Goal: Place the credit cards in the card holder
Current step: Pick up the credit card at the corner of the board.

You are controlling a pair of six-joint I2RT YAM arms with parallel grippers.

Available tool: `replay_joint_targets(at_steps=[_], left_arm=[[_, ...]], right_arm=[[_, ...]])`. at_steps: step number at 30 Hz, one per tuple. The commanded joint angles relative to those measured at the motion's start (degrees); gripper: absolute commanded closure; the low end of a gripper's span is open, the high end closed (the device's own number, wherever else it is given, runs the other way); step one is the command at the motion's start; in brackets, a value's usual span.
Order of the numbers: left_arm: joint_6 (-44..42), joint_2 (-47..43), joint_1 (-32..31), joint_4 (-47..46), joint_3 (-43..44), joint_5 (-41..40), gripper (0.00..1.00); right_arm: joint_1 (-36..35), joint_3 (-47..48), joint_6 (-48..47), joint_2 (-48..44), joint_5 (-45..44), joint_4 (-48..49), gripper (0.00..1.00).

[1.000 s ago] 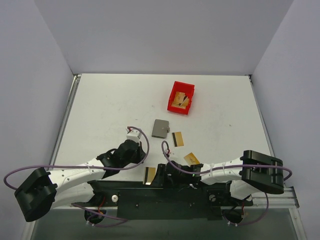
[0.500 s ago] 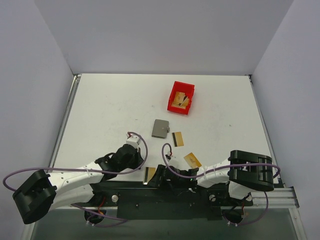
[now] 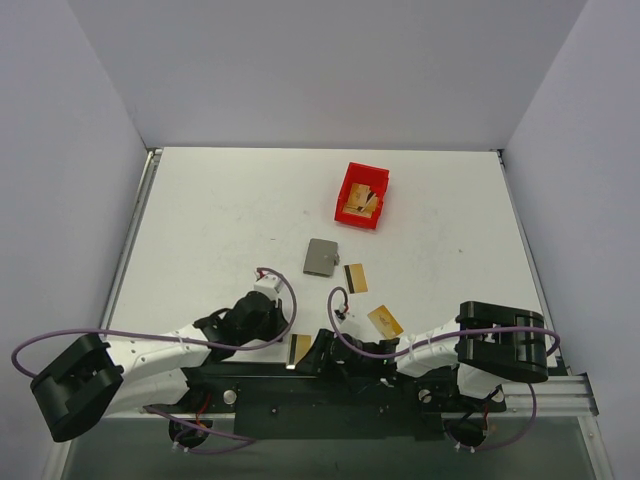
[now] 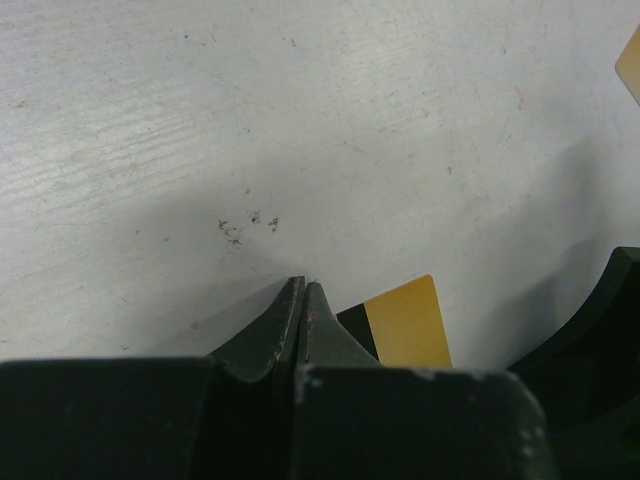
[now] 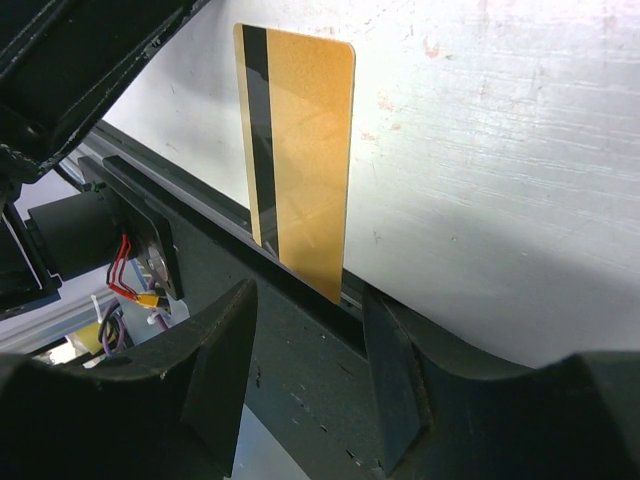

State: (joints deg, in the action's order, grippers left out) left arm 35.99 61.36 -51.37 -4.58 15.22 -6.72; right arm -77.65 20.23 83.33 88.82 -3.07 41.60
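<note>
Right gripper, jaws spread and empty, faces nearest credit card dead ahead, its long axis pointing straight into the gap.

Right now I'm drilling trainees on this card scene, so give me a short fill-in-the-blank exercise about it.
The left end effector is ___, holding nothing. The bin beyond the card holder is coloured ___. The card facing the right end effector carries a ___ stripe.
Missing words: shut; red; black.
</note>
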Motion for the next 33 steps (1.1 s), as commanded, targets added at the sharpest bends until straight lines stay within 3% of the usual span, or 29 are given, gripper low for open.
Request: replay_joint_targets(at_steps=[1,25,33], left_arm=[[-0.48,1.74,0.05,-2.45,2.09,0.22,1.0],[4.0,2.18,-2.41,-3.6,-2.48,2.59,1.0],[5.76,0.25,-4.61,-1.31,-2.74,0.75,1.0]], right_arm=[[0.65,-1.42,0.61,0.04,-2.99,-0.47,0.58],[3.29,-5.2,1.84,2.94,-2.55,7.44,0.61],[3.64,-4.59,1.4,4.08,-1.94,8.49,0.68]])
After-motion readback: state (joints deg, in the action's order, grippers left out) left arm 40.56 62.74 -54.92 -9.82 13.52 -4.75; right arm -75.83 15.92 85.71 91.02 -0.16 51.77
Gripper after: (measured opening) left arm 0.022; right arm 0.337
